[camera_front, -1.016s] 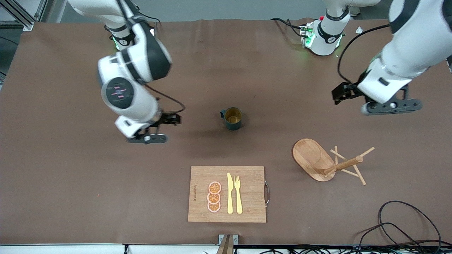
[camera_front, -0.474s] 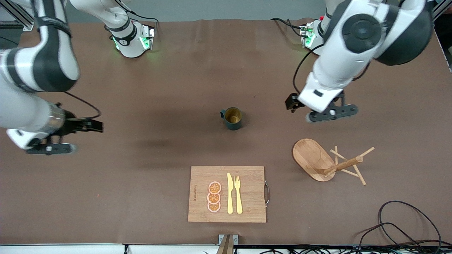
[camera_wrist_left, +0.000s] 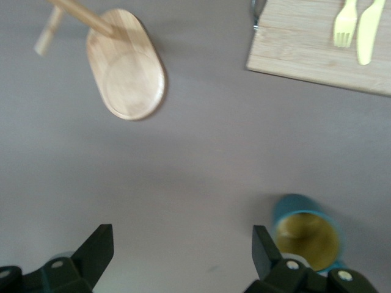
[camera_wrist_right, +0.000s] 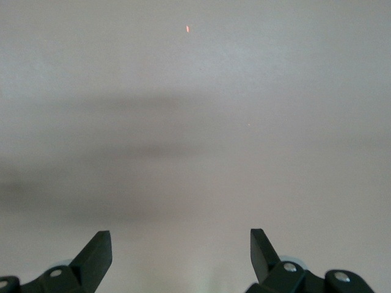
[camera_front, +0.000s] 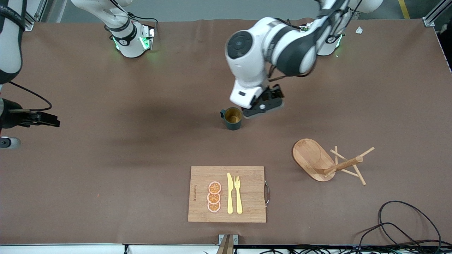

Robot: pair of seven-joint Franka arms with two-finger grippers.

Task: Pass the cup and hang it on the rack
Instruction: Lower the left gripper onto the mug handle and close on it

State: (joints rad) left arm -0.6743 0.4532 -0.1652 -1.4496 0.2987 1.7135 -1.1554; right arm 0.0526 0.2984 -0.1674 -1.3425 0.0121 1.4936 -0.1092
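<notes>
The dark teal cup (camera_front: 233,118) with its ochre inside stands upright at the table's middle. It also shows in the left wrist view (camera_wrist_left: 306,234). My left gripper (camera_front: 263,107) hovers just beside the cup, toward the left arm's end, open and empty (camera_wrist_left: 182,256); the cup lies outside one finger (camera_wrist_left: 264,249). The wooden rack (camera_front: 319,160), with oval base, post and thin pegs, stands nearer the front camera toward the left arm's end; its base shows in the left wrist view (camera_wrist_left: 126,64). My right gripper (camera_front: 7,141) is open and empty (camera_wrist_right: 181,256) over bare table at the right arm's end.
A bamboo cutting board (camera_front: 247,176) with a yellow knife (camera_front: 230,194), a fork (camera_front: 238,194) and orange slices (camera_front: 214,197) lies near the front edge. Black cables (camera_front: 406,225) coil at the front corner toward the left arm's end.
My left arm has swung in from its end of the table to beside the cup. My right arm has drawn away from the middle to its own end. The cup and rack have not moved.
</notes>
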